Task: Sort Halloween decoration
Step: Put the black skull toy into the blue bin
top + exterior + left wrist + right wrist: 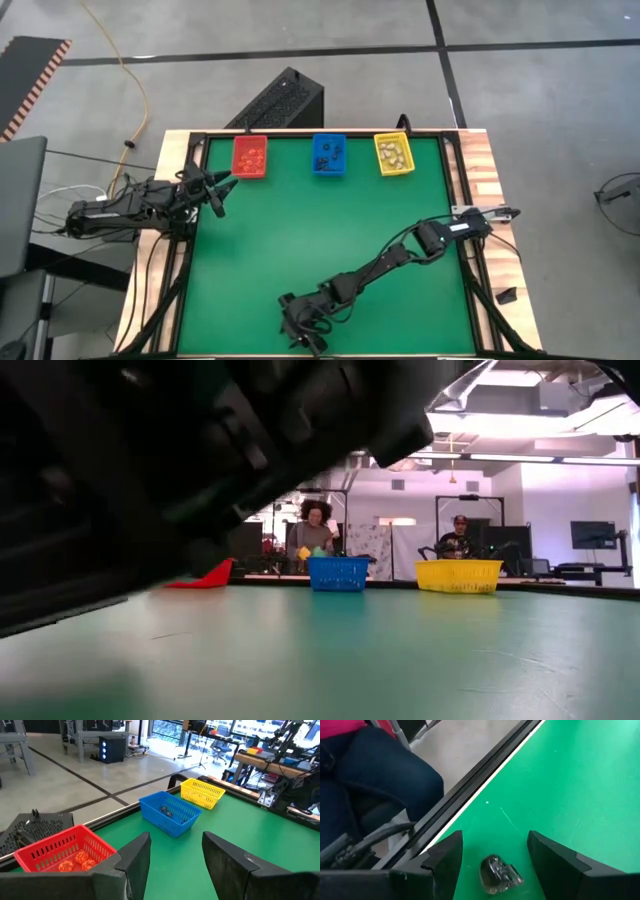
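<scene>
One dark, shiny trinket of the Halloween decoration (500, 875) lies on the green mat close to the table's near edge. My right gripper (494, 842) is open and slants down over it, one finger on each side, apart from it. In the high view my right gripper (301, 333) is at the near edge, left of middle. My left gripper (217, 192) waits open and level at the table's left side, near the red bin (249, 156). The red bin (60, 851) holds orange trinkets, the blue bin (170, 813) dark ones, and the yellow bin (393, 153) pale ones.
The three bins stand in a row along the far edge. A black rail (470, 785) runs along the near edge beside my right gripper, with a person's dark-trousered leg (380, 770) just beyond it. In the low view my right arm (180, 450) blocks the left half.
</scene>
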`<state>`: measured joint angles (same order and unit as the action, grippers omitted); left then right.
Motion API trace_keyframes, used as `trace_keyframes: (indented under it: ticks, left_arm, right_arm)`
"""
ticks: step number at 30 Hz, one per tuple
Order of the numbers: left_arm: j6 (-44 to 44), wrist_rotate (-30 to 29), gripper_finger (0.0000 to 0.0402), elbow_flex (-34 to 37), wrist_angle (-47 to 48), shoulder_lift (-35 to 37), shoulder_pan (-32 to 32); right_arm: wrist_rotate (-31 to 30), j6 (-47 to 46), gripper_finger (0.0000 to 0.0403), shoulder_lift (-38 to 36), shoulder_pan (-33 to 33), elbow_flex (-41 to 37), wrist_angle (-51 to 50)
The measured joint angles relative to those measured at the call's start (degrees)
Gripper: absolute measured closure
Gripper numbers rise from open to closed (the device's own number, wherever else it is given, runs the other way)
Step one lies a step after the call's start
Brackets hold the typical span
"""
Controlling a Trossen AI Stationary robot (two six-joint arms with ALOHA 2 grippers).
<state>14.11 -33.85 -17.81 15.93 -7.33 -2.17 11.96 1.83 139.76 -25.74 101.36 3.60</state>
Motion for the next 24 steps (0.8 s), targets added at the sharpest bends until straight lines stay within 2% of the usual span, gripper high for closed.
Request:
trace_keyframes:
  ticks: [5, 8, 17, 24]
  left_arm:
    - [0.02, 0.0, 0.0233, -0.01, 0.06, 0.0, 0.0]
    - [-0.1, 0.02, 0.0233, -0.02, 0.08, -0.02, -0.02]
    - [-0.3, 0.0, 0.0233, -0.01, 0.19, -0.02, -0.02]
    - [-0.04, 0.0, 0.0233, -0.02, 0.19, -0.02, 0.0]
  right_arm:
    - [-0.91, -0.06, 0.0149, 2.34, 0.39, -1.75, 1.83]
    - [-1.6, -0.16, 0.0165, 4.51, 0.39, -1.86, 3.68]
    - [-2.85, -0.5, 0.0299, 5.44, 0.8, -1.94, 4.85]
    - [-2.84, -2.91, 0.03, 4.94, 1.2, -2.11, 5.53]
